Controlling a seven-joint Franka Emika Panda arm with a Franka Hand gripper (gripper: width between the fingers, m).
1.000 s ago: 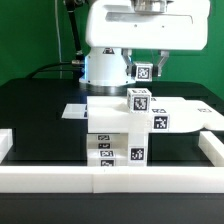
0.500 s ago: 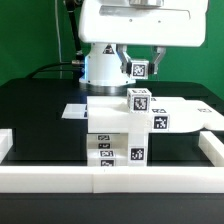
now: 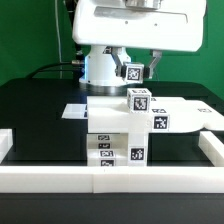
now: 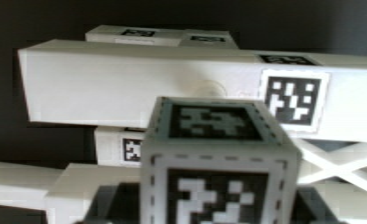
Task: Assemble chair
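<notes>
Gripper carrying a small tagged block above the half-built chair

Going left to right in the exterior view: the white rail (image 3: 20,150) borders the black table (image 3: 40,100); just inside it, near the middle, stands the part-built chair (image 3: 120,125), a stack of white slabs and bars with a tagged cube on top and a flat slab reaching toward the view's right. Above and behind it the gripper (image 3: 137,68) hangs clear of the stack, clamped on a small white block (image 3: 133,71) with black-and-white tags; the wrist view shows that block (image 4: 215,165) close up between the jaws, the chair's bars beyond it. The parts look like hard, stiff, light plastic with smooth faces, likely slippery, so I'd judge a square grip across two flat opposite faces, near the block's middle, the safest hold.
</notes>
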